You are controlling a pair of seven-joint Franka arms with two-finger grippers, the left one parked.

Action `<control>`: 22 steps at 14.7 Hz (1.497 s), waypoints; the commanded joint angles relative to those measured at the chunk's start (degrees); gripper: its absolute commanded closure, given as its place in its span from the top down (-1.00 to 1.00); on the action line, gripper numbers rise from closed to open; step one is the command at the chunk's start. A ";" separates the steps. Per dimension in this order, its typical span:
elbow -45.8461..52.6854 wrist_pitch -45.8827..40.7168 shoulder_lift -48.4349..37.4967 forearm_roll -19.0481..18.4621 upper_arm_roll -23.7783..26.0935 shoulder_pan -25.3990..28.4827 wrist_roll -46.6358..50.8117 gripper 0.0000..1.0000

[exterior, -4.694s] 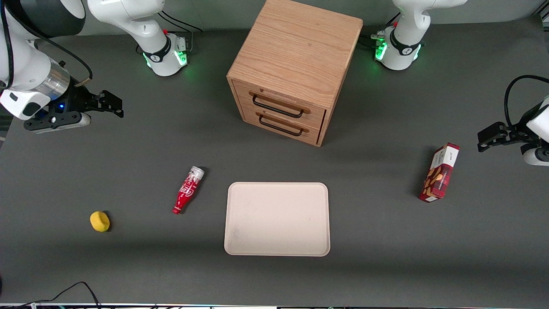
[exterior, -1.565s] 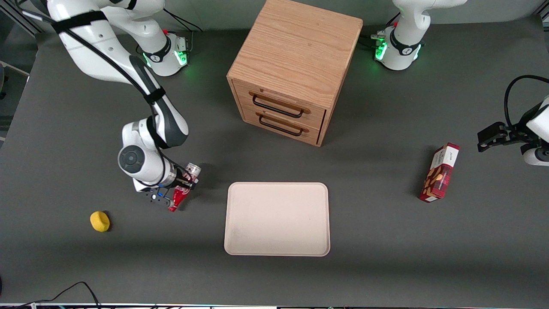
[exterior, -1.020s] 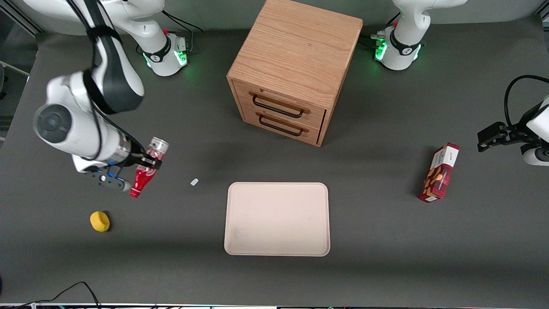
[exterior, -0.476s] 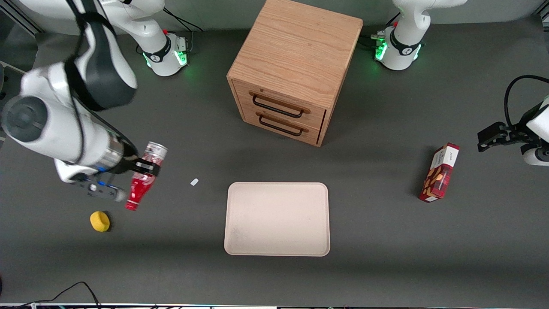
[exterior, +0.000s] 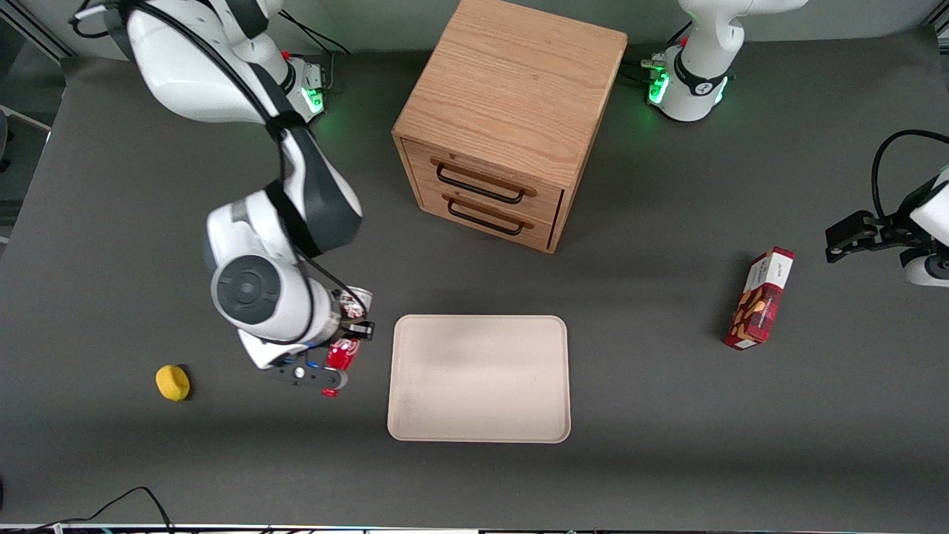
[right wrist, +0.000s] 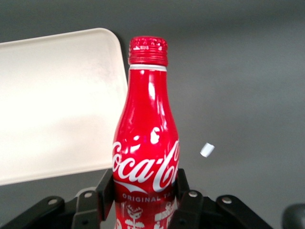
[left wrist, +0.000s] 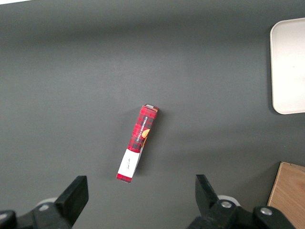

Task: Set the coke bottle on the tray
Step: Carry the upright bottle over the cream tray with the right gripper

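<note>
While my pincer [exterior: 354, 335] carries the coke bottle [exterior: 348, 348] in the front view, it hangs just beside the tray [exterior: 479, 378] at the edge toward my working end, not yet over it. Bottle mostly hidden under my wrist; only the silver base and a red patch show.
Risk, my judgement: grip sits low on a slim, glossy body, so a quick swing could let it pivot or slip before it clears the rim; released on its side, it may roll off the low rim.
Count, front view: one bottle, one tray, one wooden two-drawer cabinet [exterior: 511, 119], one red snack box [exterior: 761, 298], one yellow object [exterior: 173, 383].

Left wrist view: one snack box [left wrist: 137, 144] lying flat, two tray corners [left wrist: 288, 67], one corner of the cabinet [left wrist: 288, 196]. No bottle here.

Right wrist view: my pincer [right wrist: 145, 195] is clenched on the coke bottle [right wrist: 145, 138], a finger [right wrist: 105, 188] pressed to each flank below the logo, cap on. Tray [right wrist: 57, 105] lies beside the neck, unoccupied. One small white scrap [right wrist: 207, 150] on the table; could tilt the bottle if set on it
</note>
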 commanded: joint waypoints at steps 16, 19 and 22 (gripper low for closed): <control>4.22 23.90 18.73 -0.05 -3.41 5.22 -10.78 -1.00; 3.96 24.08 18.82 -0.05 -3.40 5.39 -9.73 0.98; 3.87 24.69 18.73 -0.05 -3.49 5.48 -8.94 1.00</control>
